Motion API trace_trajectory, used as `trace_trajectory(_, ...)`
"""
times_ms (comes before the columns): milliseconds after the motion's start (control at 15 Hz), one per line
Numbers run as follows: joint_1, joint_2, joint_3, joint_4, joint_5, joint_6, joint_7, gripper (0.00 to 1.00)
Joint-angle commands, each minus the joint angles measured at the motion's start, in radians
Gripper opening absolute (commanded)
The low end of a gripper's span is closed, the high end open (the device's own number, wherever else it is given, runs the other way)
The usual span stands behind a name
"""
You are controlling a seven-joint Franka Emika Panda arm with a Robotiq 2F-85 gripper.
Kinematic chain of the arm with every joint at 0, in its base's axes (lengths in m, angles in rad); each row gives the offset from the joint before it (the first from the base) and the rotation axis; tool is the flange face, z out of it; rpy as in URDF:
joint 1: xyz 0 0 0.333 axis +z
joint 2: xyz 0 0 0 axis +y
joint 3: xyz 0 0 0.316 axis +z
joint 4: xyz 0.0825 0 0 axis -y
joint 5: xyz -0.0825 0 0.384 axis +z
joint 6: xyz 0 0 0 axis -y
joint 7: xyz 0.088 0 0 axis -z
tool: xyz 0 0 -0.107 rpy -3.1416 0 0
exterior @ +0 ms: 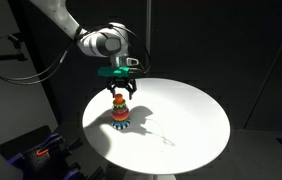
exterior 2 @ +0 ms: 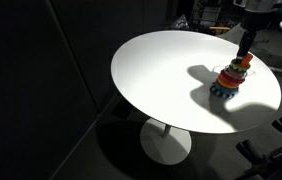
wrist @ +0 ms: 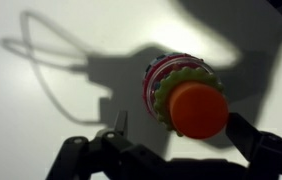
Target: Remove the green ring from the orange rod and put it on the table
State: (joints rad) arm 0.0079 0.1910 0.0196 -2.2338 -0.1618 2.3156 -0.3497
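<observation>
Darkness surrounds the table (exterior: 186, 135), a round white top that fills the middle of both exterior views (exterior 2: 161, 70). Robot arm (exterior: 89, 40) reaches in from the upper left of an exterior view and hangs over the table's left part. Below it the gripper (exterior: 121, 93) points straight down at the ring-stacking toy (exterior: 121, 115), which stands upright on the tabletop while the arm throws a dark shadow (exterior: 157, 131) to the right. In the wrist view the gripper (wrist: 186, 130) comes in from the bottom edge, its two fingers (wrist: 118, 125) spread apart, one on each side of the toy, clasping nothing. The orange rod (wrist: 198, 108) shows as a round orange cap at centre right. The green ring (wrist: 164, 98) sits around the rod just under that cap, above a red ring (wrist: 153, 75). A blue ring (exterior 2: 224, 92) forms the toy's base.
</observation>
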Motion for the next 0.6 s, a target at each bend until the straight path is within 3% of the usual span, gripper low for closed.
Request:
trace_trajectory(0,-0.005,0.002,0.009,-0.001,0.016,0.008,0.006,1.0)
trace_trajectory(533,-0.01,0.007,0.015,-0.007,0.066,0.007,0.003,1.0)
